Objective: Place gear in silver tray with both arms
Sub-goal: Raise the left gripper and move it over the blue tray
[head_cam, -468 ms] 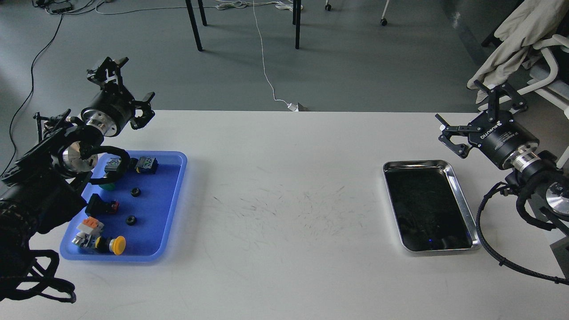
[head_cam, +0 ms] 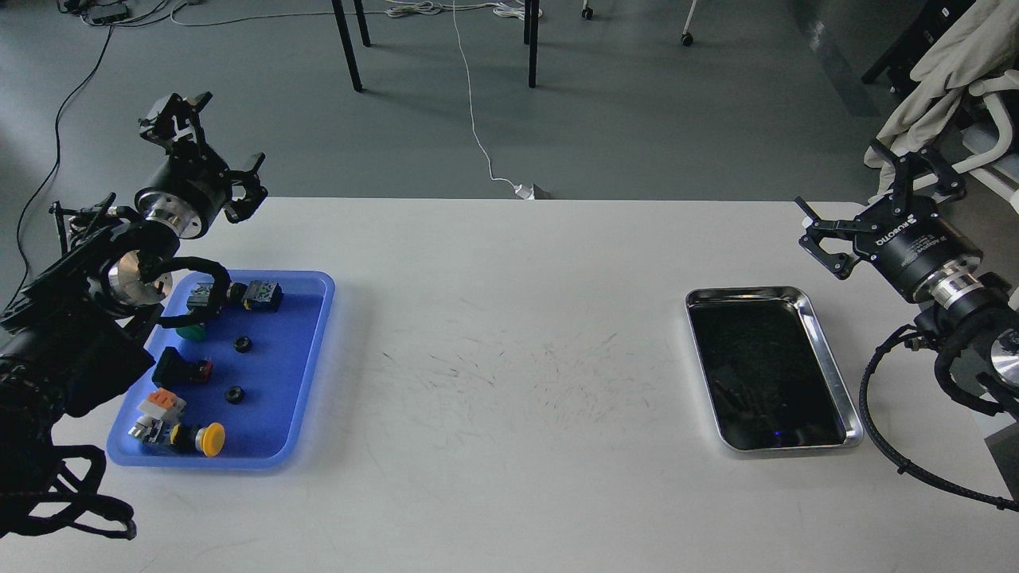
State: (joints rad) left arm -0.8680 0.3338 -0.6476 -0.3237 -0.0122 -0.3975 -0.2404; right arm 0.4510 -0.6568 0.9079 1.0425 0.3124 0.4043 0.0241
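Note:
The silver tray (head_cam: 828, 374) lies on the right side of the white table, its dark bottom bare. Two small black gears lie in the blue tray (head_cam: 306, 358) at the left: one (head_cam: 243, 344) near its middle, one (head_cam: 234, 394) a little nearer me. My left gripper (head_cam: 208, 147) is open and empty, raised above the table's far left edge, behind the blue tray. My right gripper (head_cam: 872, 203) is open and empty, raised beyond the silver tray's far right corner.
The blue tray also holds a yellow push button (head_cam: 208, 438), a green button (head_cam: 191, 332), an orange-topped switch (head_cam: 162, 403) and several dark switch parts. Chair legs and a white cable lie on the floor behind the table. A beige cloth (head_cam: 947, 72) hangs at the right.

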